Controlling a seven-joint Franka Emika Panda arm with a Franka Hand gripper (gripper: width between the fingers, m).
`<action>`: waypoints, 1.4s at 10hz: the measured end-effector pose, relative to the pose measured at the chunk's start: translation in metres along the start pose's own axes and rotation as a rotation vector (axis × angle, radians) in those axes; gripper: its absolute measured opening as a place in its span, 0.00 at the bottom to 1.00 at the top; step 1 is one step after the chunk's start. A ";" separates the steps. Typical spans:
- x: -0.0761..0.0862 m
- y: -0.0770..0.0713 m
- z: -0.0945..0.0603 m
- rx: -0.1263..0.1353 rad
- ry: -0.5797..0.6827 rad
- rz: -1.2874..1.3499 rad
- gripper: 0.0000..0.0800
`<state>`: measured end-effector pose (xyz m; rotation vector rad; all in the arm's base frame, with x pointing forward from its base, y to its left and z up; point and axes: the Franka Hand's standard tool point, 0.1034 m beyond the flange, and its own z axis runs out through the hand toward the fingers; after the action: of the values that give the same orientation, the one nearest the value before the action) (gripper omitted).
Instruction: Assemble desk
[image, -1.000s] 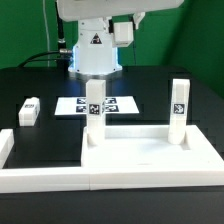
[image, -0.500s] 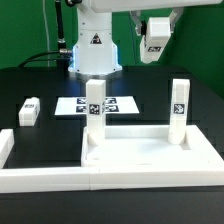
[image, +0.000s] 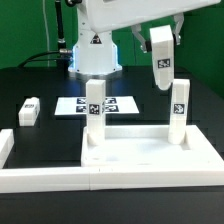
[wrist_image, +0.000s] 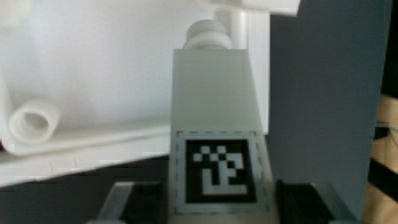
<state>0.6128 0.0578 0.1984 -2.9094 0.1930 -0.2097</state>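
Observation:
The white rimmed tabletop (image: 150, 152) lies upside down near the front. Two white legs stand upright on it, one at its far left corner (image: 95, 112) and one at its far right corner (image: 178, 110). My gripper (image: 160, 40) is shut on a third white tagged leg (image: 161, 66). It holds this leg upright in the air, above and just left of the right standing leg. In the wrist view the held leg (wrist_image: 222, 120) fills the middle between my fingers (wrist_image: 128, 205), its tag facing the camera, and the gripper (wrist_image: 222, 208) is closed on it. A fourth leg (image: 28, 111) lies loose on the table at the exterior view's left.
The marker board (image: 75, 104) lies flat behind the left standing leg. White L-shaped border rails (image: 40, 172) run along the front and left of the tabletop. The robot base (image: 93, 50) stands at the back. The table surface is black.
My gripper with the held leg has moved toward the exterior view's right and down, from high at the back to just above the right standing leg. The other parts have not moved.

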 end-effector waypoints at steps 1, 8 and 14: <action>0.001 -0.013 0.004 -0.035 0.048 0.015 0.36; 0.006 -0.010 0.011 -0.105 0.172 -0.348 0.36; 0.002 -0.012 0.018 -0.145 0.190 -0.541 0.36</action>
<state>0.6185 0.0734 0.1838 -3.0158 -0.5802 -0.5786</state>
